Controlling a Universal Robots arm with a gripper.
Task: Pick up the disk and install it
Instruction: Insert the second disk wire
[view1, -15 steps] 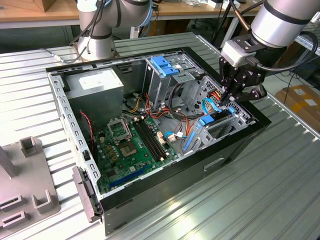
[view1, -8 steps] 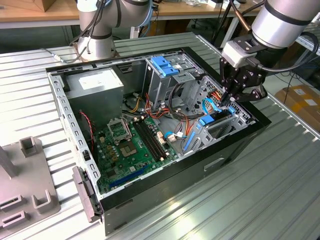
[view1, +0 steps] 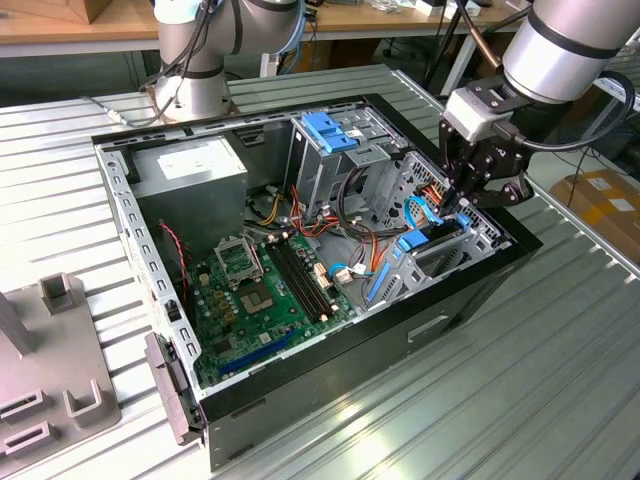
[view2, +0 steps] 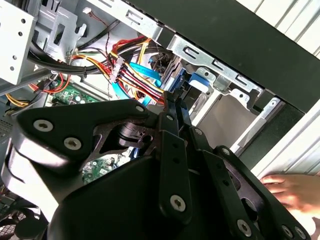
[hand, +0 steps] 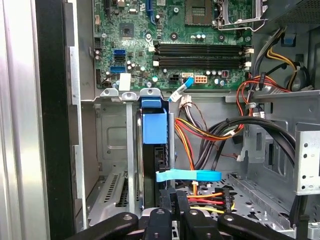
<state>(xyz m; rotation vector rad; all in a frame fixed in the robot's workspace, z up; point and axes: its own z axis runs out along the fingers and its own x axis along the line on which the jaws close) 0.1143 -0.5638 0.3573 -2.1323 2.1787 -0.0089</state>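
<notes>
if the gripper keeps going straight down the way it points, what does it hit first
Probably the disk, standing on edge in its bay directly below the gripper; depth is unclear, and the blue cable crosses close by.

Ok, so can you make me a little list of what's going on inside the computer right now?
place: open computer case on a ribbed metal table
gripper: down inside the case, at the exterior view's right
disk: standing on edge in a metal bay, close to the gripper
also inside: green motherboard, grey power supply, coloured cables
person: a hand beside the case
</notes>
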